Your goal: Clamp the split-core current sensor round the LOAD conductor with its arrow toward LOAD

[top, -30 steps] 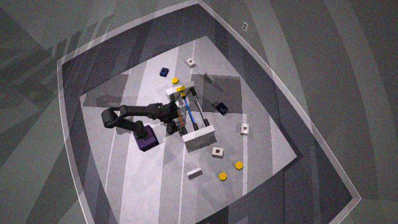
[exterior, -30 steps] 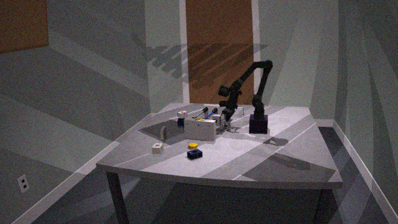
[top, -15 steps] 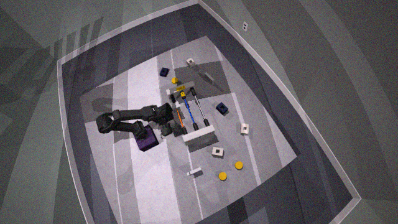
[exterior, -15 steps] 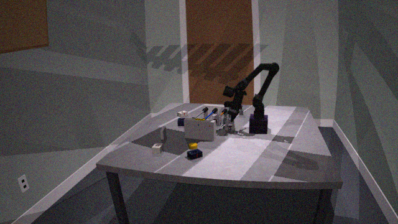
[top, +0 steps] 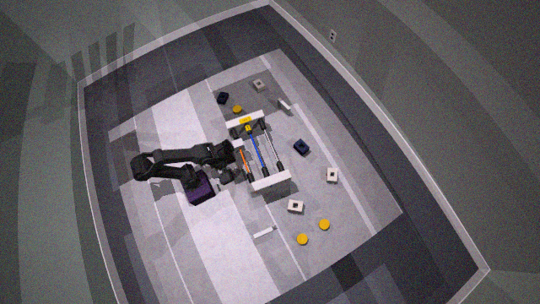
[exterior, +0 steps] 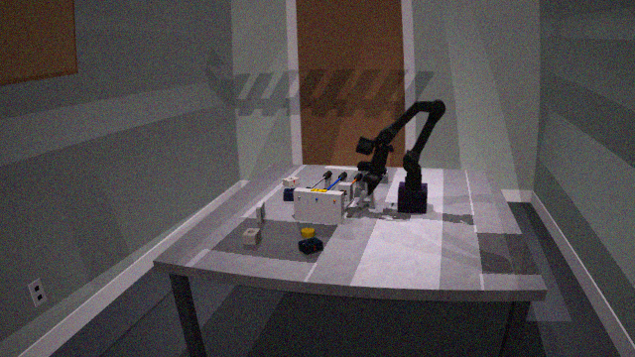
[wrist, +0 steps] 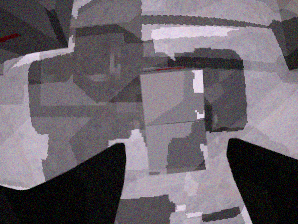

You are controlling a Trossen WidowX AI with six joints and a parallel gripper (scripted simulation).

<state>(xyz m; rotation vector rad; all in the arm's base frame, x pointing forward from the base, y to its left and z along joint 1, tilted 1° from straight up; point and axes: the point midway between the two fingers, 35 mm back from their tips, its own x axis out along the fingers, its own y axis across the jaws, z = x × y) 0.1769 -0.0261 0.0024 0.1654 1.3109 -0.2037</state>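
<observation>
From the top, the gripper (top: 237,174) (exterior: 366,192) (wrist: 177,149) was at eight o'clock from the blue conductor (top: 256,149) (exterior: 336,182), probably for sideways access; a yellow label (top: 245,120) (exterior: 318,190), unreadable, lay toward eleven.

In the exterior view, the jaws pointed down, low beside the frame.

At the wrist, the pincer was released, apparently to straddle a pale two-part block (wrist: 172,100), likely the sensor, at twelve o'clock, unclamped.

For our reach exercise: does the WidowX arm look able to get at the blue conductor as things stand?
Probably yes: the gripper is open beside the rack, though the orange conductor lies between.
</observation>
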